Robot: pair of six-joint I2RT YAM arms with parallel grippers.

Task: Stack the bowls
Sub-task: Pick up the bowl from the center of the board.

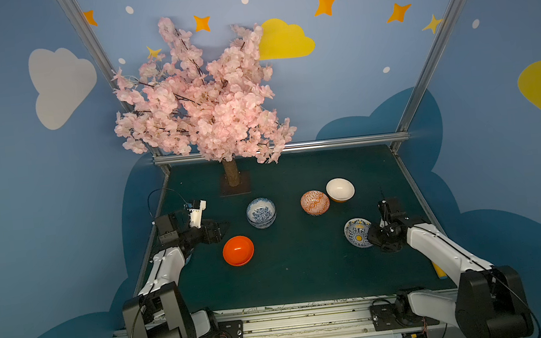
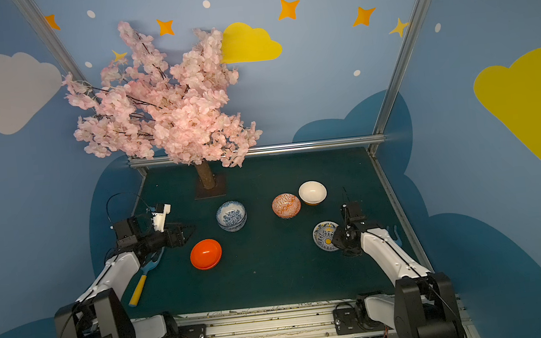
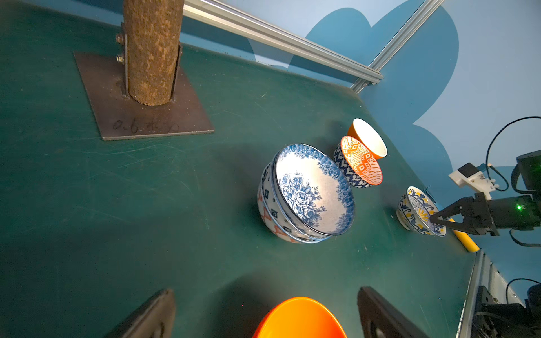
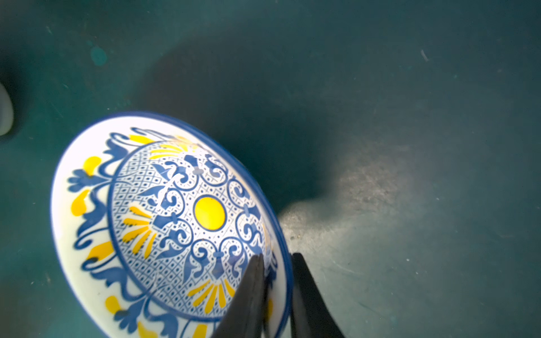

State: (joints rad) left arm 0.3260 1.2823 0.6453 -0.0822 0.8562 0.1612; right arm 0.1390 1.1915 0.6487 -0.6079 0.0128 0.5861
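Observation:
Near the table's right side my right gripper [image 4: 276, 257] is shut on the rim of a blue, white and yellow bowl [image 4: 164, 222], one finger inside and one outside. The same bowl [image 1: 355, 231] and gripper [image 1: 370, 234] show in both top views. A stack of blue-and-white bowls [image 1: 261, 212] stands mid-table. Further right an orange lattice bowl [image 1: 314, 202] sits beside a cream-white bowl [image 1: 340, 189]. A glossy orange bowl [image 1: 238, 250] lies front left. My left gripper [image 3: 265, 291] is open just behind it, holding nothing.
A pink blossom tree on a trunk [image 1: 231, 174] with a metal base plate stands at the back left. A blue fork with a yellow handle [image 2: 143, 279] lies under the left arm, another fork [image 2: 394, 234] by the right arm. Aluminium rails edge the table.

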